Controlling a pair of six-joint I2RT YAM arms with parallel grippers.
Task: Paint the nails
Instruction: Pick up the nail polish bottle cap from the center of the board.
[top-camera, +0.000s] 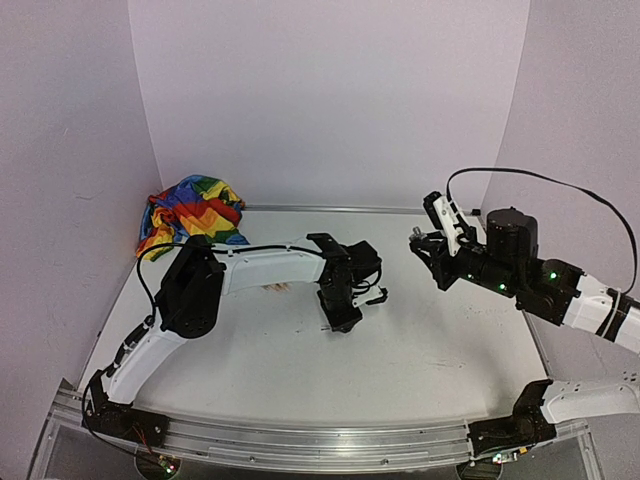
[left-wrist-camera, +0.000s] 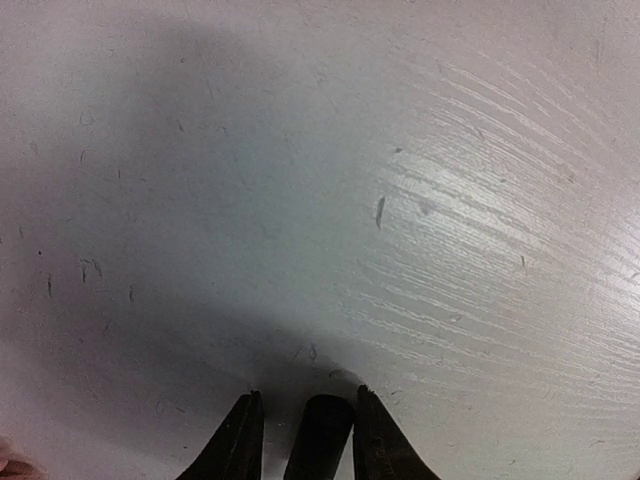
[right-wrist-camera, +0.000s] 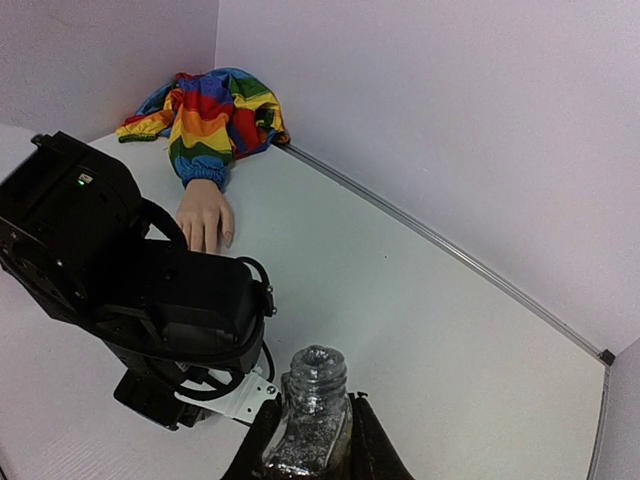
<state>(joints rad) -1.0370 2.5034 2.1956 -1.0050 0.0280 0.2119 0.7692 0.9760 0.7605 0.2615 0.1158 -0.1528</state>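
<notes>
The pale fake hand (right-wrist-camera: 205, 215) lies flat on the table, its rainbow sleeve (right-wrist-camera: 215, 110) bunched in the back left corner. Its fingertips and nails are partly hidden behind my left arm. In the top view only a sliver of the hand (top-camera: 275, 288) shows under that arm. My left gripper (left-wrist-camera: 307, 395) points down over bare table, right of the hand, with a dark cylindrical cap (left-wrist-camera: 320, 440) between its fingers. My right gripper (right-wrist-camera: 314, 402) is shut on an open, glittery glass bottle (right-wrist-camera: 312, 425), held above the table at mid right (top-camera: 425, 243).
The white table (top-camera: 430, 340) has purple walls on three sides and a metal rail (top-camera: 300, 445) at the near edge. My left arm's black wrist (right-wrist-camera: 130, 280) sits between the bottle and the fake hand. The sleeve (top-camera: 190, 215) fills the back left corner.
</notes>
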